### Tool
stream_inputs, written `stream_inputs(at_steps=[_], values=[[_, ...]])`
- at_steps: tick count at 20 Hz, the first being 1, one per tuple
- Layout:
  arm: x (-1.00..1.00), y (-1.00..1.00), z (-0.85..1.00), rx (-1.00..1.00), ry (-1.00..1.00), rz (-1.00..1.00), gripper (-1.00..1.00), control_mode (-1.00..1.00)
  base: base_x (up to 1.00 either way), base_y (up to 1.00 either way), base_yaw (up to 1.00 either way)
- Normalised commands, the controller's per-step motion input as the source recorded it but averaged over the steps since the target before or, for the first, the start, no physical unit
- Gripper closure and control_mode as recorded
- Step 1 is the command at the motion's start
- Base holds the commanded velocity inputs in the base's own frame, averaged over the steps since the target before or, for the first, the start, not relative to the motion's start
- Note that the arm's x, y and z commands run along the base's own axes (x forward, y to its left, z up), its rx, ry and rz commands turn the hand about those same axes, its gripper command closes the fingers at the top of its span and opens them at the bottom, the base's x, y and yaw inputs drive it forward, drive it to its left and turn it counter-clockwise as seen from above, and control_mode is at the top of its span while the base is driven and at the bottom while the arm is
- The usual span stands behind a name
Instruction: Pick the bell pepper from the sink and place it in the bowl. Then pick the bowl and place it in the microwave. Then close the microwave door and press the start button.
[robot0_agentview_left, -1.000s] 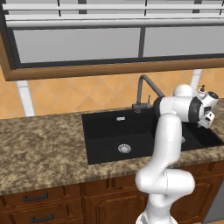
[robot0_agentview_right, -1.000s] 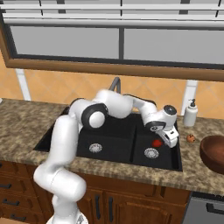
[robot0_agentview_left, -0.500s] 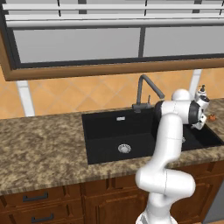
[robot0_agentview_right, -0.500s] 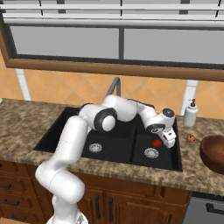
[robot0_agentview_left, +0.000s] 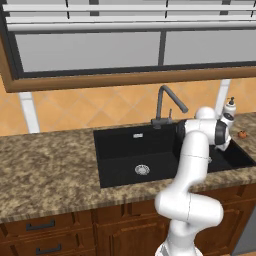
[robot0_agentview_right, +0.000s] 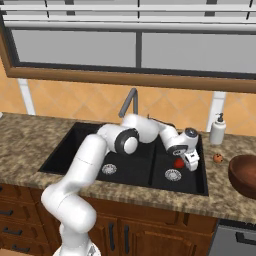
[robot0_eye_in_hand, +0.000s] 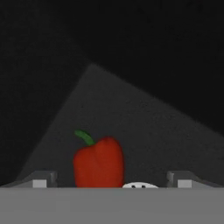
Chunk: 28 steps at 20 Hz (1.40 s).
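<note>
A red bell pepper (robot0_agentview_right: 178, 163) with a green stem stands on the floor of the right basin of the black sink (robot0_agentview_right: 75, 150). My gripper (robot0_agentview_right: 191, 161) hangs open just over it, at its right side. In the hand view the bell pepper (robot0_eye_in_hand: 98, 162) sits close ahead, between the lines of the two fingertips (robot0_eye_in_hand: 41, 179) and left of centre, untouched. The dark reddish-brown bowl (robot0_agentview_right: 243, 175) rests on the counter to the right of the sink. The microwave and its door are out of view.
The dark faucet (robot0_agentview_right: 129, 102) rises behind the sink (robot0_agentview_left: 120, 150). On the granite counter beside the right basin stand a white soap dispenser (robot0_agentview_right: 217, 130) and a small orange-red fruit (robot0_agentview_right: 218, 158). A steel drain (robot0_agentview_right: 173, 174) lies near the pepper. A window spans the wall above.
The hand has sunk lower into the right basin, closer to the bell pepper, and the elbow has swung right. The jaws stay wide apart.
</note>
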Motion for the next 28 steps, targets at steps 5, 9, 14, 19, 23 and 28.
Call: stream_inputs(at_steps=[5,9,14,19,23,28], values=[[0.03,0.07,-0.24,0.0,0.0,-0.05,-1.0,-1.0,0.0,0.0,0.0],[0.13,0.14,-0.2,0.0,0.0,-0.06,-1.0,-1.0,0.0,0.0,0.0],[0.13,0.02,-0.19,0.0,0.0,-0.04,-1.0,-1.0,0.0,0.0,0.0],[0.06,0.06,-0.32,0.0,0.0,-0.05,-1.0,-1.0,0.0,0.0,0.0],[0.1,0.03,-0.36,0.0,0.0,-0.04,1.0,-1.0,0.0,0.0,0.0],[0.03,0.0,-0.2,0.0,0.0,-0.02,1.0,-1.0,0.0,0.0,0.0]])
